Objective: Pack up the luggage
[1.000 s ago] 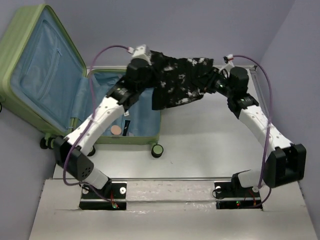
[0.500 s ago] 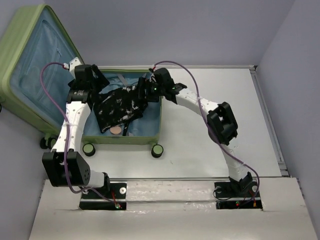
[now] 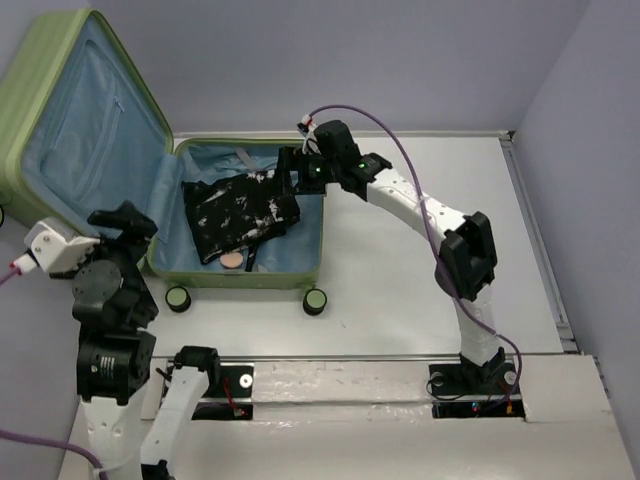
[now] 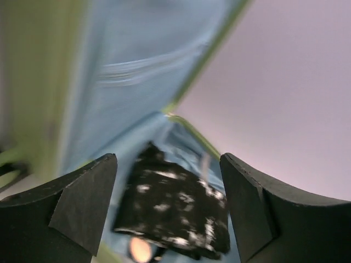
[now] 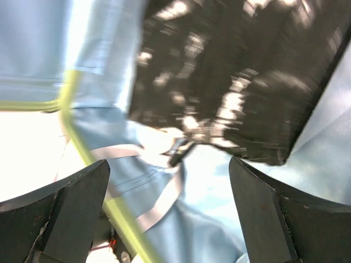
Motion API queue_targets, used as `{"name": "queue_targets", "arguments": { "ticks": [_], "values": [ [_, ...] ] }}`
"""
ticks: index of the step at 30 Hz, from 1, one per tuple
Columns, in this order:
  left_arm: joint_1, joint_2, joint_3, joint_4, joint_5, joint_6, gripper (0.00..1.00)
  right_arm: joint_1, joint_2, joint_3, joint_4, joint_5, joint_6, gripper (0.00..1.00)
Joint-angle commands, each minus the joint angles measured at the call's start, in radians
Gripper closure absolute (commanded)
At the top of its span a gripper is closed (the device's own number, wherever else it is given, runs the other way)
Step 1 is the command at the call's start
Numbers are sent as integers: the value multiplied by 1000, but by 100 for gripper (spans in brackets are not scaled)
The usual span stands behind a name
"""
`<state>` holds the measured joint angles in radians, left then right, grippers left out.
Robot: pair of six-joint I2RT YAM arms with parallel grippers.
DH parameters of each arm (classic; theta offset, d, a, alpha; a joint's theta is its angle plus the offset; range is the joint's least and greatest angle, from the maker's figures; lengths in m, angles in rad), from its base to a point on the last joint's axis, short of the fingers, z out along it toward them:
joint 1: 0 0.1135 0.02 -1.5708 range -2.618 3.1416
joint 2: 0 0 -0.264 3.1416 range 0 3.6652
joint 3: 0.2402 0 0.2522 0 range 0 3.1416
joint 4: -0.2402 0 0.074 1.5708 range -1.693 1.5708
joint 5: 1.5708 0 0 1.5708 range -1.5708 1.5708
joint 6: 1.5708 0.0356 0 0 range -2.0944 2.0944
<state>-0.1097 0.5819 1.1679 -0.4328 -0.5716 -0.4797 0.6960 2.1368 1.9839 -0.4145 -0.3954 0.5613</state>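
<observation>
The luggage (image 3: 236,281), a light-green hard-shell suitcase, lies open on the table with its lid (image 3: 58,120) standing up at the far left. A black garment with a white pattern (image 3: 240,214) lies folded on the blue lining of the base. My left gripper (image 3: 128,222) is open, empty and off the suitcase's near left corner; its view looks at the garment (image 4: 175,211) from a distance. My right gripper (image 3: 289,172) hovers open over the base's far right corner, just above the garment's edge (image 5: 236,71), with only lining (image 5: 219,219) between its fingers.
A small pinkish round item (image 3: 232,260) lies in the base by the garment's near edge. A pale strap (image 5: 159,205) crosses the lining. Black wheels (image 3: 315,300) stick out at the near side. White tabletop (image 3: 420,270) extends to the right, with walls behind and on both sides.
Both grippers opened and let go of the garment, which now lies in the suitcase base. The left arm swung back to the near left; the right gripper stayed over the far right corner.
</observation>
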Motion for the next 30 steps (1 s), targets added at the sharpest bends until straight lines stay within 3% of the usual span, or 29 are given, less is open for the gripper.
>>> {"name": "queue_targets", "arguments": {
  "ticks": [1,4,9,13,16,21,30],
  "values": [
    [2,-115,-187,-110,-322,3,14,14,-214,-22,10,-11,-89,5],
    [4,-152,-241,-115,-448,35,14,14,-346,-187,3,70,-153,4],
    [27,8,-217,-89,-620,66,13,14,-518,-454,63,113,-215,5],
    [79,109,-229,121,-686,269,13,14,-586,-623,131,113,-224,5],
    [131,266,-192,146,-714,268,17,14,-597,-681,141,112,-236,5],
    [241,372,-145,92,-662,145,30,14,-620,-752,146,142,-268,4],
    [288,473,-108,170,-657,190,33,14,-508,-722,177,225,-219,4]
  ]
}}
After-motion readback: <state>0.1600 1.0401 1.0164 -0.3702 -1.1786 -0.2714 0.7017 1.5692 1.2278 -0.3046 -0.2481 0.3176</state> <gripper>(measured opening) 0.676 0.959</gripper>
